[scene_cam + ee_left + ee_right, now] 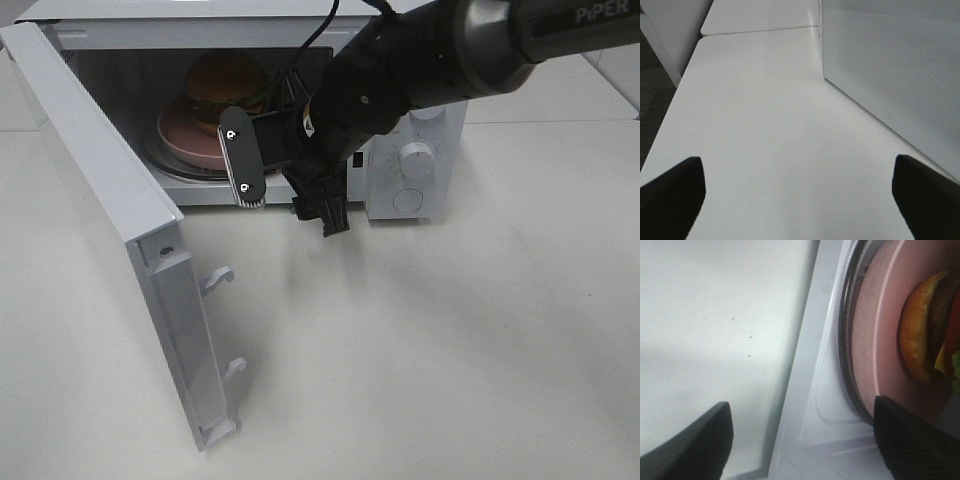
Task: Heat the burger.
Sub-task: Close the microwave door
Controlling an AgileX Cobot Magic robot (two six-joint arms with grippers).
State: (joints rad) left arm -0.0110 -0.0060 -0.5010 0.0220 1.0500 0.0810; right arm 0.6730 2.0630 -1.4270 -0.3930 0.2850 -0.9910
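The burger (228, 82) stands on a round pink plate (183, 140) on the glass turntable inside the open microwave (425, 125). In the right wrist view the burger (920, 330) lies on the plate (880, 340), just past the oven's front sill. My right gripper (290, 212) hovers in front of the oven mouth, open, with nothing between its fingers (700, 442). It is apart from the plate. My left gripper (800, 200) is open over bare table, beside the outer face of the microwave door (890, 65). It does not show in the high view.
The microwave door (110, 200) swings out to the left toward the table's front, its latch hooks (218, 280) pointing right. The control knobs (415, 160) are on the oven's right side. A table edge (670, 105) runs along the left arm's side.
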